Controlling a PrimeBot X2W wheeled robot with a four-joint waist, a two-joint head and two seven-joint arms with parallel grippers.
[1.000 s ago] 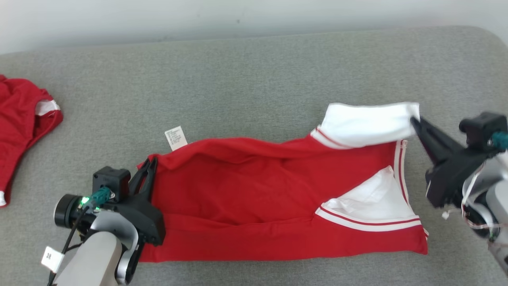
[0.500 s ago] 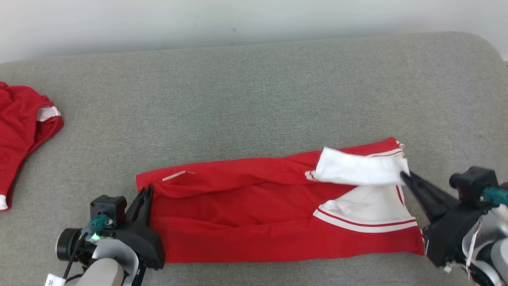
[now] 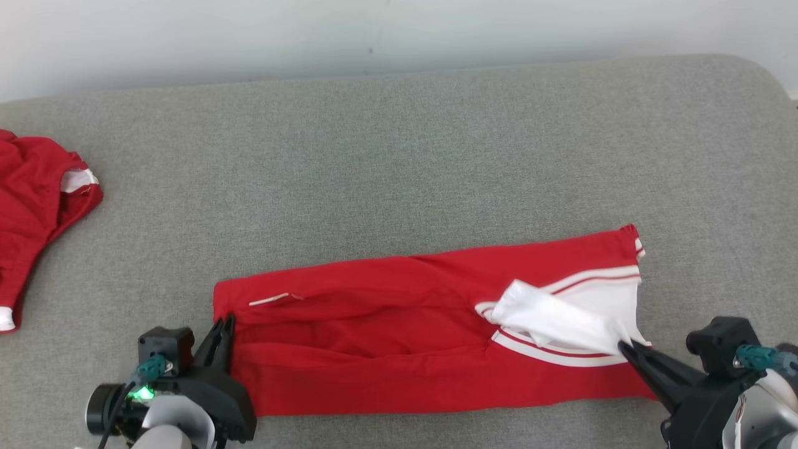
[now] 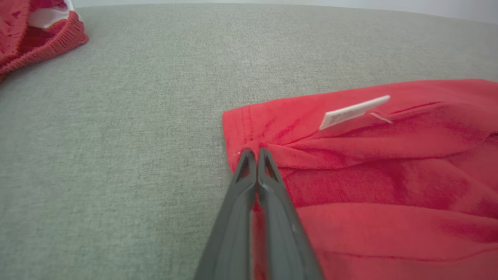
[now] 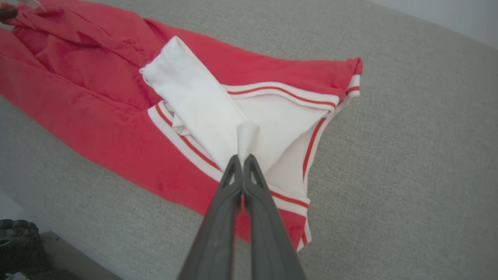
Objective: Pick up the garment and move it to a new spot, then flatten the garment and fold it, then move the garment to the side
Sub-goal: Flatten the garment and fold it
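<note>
garment [image 3: 386, 337] has dropped flat: red, with a white sleeve [image 3: 555, 318]. your left fingers [image 3: 219, 340] clench its red end, right fingers [image 3: 648, 368] the sleeve; wrist views show both pinches.

You have a wide grey upholstered surface [image 3: 399, 156] before you, with woven texture and a rounded corner at the far right. Behind it stands a plain pale wall [image 3: 374, 31]. The light is soft and even.

The garment [image 3: 405, 330] lies lengthwise along the near edge of the cushion [image 3: 399, 156], with the left gripper [image 3: 224, 322] at its left end, the right gripper [image 3: 623, 346] at its right end, and a second garment [image 3: 31, 206] well apart at the far left.
</note>
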